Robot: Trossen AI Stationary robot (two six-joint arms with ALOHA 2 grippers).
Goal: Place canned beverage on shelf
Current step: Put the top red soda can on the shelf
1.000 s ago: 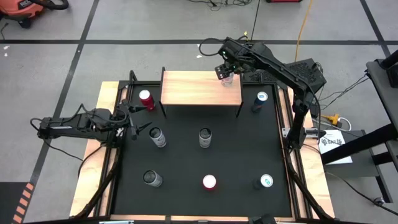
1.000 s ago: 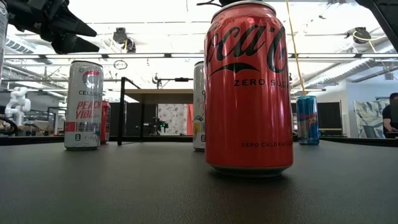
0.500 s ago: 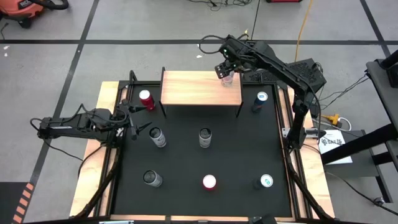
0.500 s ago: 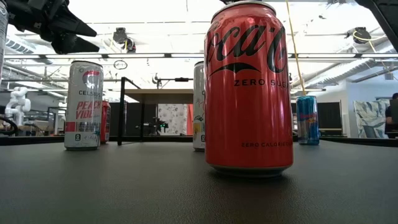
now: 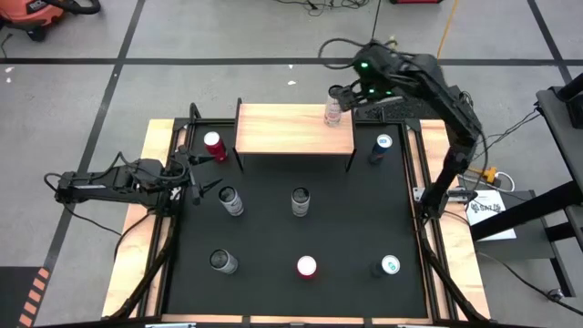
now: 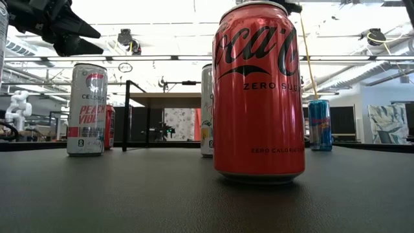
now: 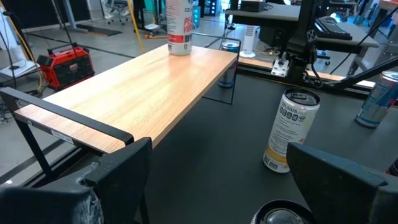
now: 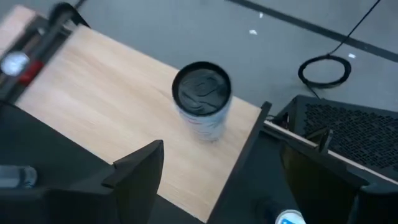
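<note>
A red vacuum (image 5: 36, 14) sits on the floor at eleven o'clock, a yellow cable (image 5: 445, 27) runs at one o'clock, and a paper sheet (image 5: 487, 208) lies at three o'clock. A coiled black cable (image 8: 323, 70) lies on the floor.

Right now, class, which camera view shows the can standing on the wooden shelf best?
The right wrist view: the can fills mid-picture, lid visible, upright near the shelf corner. The high view shows it small; the left wrist view shows it at the far end; the low view hides it.

Light-wood shelf (image 5: 293, 129) at the black mat's (image 5: 346, 219) far edge, one silver can (image 5: 333, 112) upright on its far right corner.
</note>
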